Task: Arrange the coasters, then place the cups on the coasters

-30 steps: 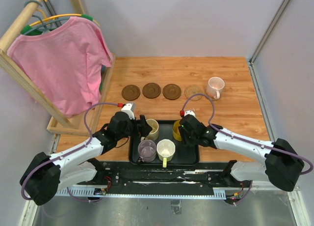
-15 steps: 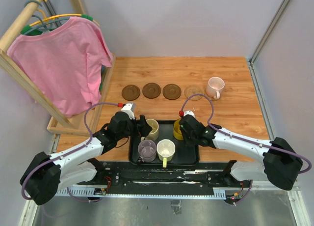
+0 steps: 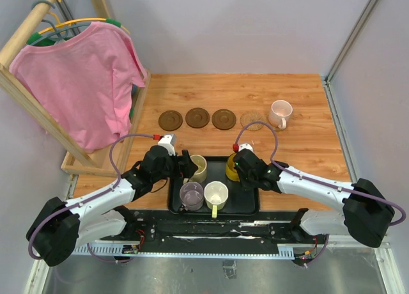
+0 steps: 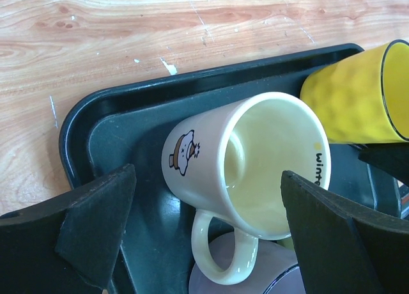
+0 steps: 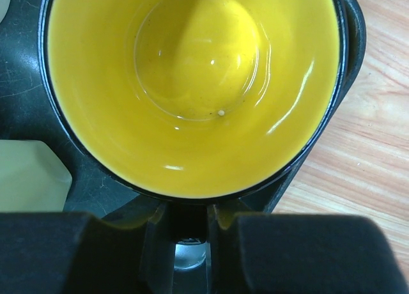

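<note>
Three dark brown coasters (image 3: 170, 120) (image 3: 197, 117) (image 3: 223, 119) and a tan woven coaster (image 3: 253, 121) lie in a row. A pale pink cup (image 3: 280, 113) stands at the row's right end, hiding what is under it. On the black tray (image 3: 246, 206) stand the cream cup (image 3: 197, 168) (image 4: 268, 160), amber-yellow cup (image 3: 230, 169) (image 5: 192, 83), grey-lilac cup (image 3: 191, 195) and white cup (image 3: 216, 195). My left gripper (image 3: 190, 166) (image 4: 208, 201) is open, its fingers either side of the cream cup. My right gripper (image 3: 238, 167) (image 5: 188, 227) is shut on the amber-yellow cup's dark handle.
A wooden rack with a pink shirt (image 3: 83, 83) stands at the left, its base (image 3: 96, 161) close to my left arm. The tray's raised rim (image 4: 115, 134) surrounds the closely packed cups. Grey walls enclose the wooden tabletop (image 3: 300, 153).
My right gripper's fingers have drawn together onto the amber-yellow cup's handle, and that wrist has edged slightly left. The left arm and the cups have not moved.
</note>
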Robot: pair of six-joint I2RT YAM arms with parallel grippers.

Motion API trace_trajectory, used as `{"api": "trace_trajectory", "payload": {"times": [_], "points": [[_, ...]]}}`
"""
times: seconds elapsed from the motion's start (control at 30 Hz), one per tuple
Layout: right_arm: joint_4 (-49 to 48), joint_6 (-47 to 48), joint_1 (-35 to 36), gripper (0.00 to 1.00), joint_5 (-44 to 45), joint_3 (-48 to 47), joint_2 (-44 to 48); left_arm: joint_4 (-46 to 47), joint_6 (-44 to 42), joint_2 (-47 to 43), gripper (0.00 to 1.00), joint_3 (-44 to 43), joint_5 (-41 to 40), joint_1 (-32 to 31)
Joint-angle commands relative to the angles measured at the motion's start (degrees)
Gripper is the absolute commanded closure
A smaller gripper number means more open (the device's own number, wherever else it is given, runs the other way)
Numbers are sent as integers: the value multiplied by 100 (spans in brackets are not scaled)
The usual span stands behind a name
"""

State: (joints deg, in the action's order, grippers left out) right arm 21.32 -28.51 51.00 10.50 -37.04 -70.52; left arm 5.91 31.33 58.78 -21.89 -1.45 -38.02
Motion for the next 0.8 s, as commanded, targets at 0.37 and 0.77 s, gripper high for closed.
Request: {"api": "trace_trajectory", "payload": {"times": [0.37, 0.77], "points": [[-23, 800, 94, 99, 464, -361, 419, 148, -4, -58, 0, 87, -157, -39], [592, 1404, -299, 99, 1328, -1735, -41, 136, -39, -208, 0, 50, -233, -39]]}}
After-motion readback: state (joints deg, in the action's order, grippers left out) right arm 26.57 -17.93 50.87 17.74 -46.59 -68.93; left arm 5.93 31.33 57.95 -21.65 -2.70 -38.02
